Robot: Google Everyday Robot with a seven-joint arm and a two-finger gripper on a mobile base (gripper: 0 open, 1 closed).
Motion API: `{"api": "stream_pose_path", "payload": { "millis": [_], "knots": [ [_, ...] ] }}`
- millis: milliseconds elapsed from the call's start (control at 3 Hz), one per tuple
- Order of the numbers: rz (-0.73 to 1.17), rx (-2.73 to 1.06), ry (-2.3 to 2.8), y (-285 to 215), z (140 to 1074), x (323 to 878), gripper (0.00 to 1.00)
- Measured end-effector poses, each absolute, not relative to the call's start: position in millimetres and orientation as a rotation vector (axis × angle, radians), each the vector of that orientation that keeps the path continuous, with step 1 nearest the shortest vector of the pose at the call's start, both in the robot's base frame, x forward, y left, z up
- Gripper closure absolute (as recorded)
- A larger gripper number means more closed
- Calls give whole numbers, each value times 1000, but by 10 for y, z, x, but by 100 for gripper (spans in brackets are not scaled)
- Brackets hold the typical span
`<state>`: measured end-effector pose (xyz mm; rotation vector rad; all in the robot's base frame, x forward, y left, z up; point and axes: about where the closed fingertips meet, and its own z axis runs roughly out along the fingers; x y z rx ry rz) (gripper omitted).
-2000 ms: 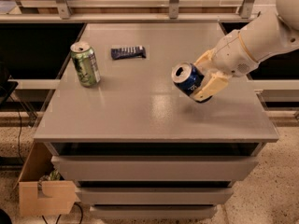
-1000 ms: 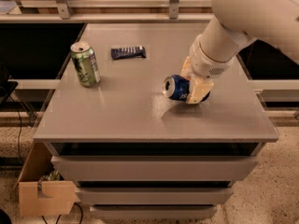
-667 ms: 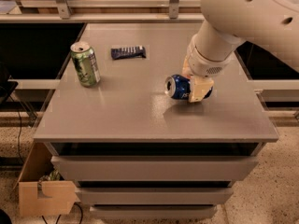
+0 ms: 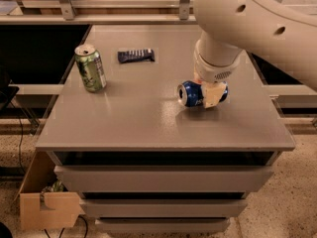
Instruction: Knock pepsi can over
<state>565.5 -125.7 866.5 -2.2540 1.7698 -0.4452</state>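
The pepsi can point(image 4: 189, 93), dark blue with a silver top, is held on its side just above the grey table point(image 4: 148, 123), right of centre, with its top facing left. My gripper point(image 4: 206, 89) comes straight down from the big white arm above and is shut on the can. One pale finger point(image 4: 213, 95) lies across the can's front side; the other is hidden behind the can.
A green can point(image 4: 90, 68) stands upright at the table's left. A flat dark blue wrapper point(image 4: 136, 56) lies behind the middle. The table's right edge is near the arm. A cardboard box point(image 4: 47, 209) sits on the floor at lower left.
The gripper held the can tilted above the table; it has come down and left, and the can is now held on its side just above the table.
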Motion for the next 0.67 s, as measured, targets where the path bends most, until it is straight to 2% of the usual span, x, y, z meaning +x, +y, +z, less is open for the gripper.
{"api": "stream_pose_path", "payload": {
  "millis": [667],
  "knots": [
    [-490, -2360, 1748, -1236, 8606, 5645, 96]
  ]
}}
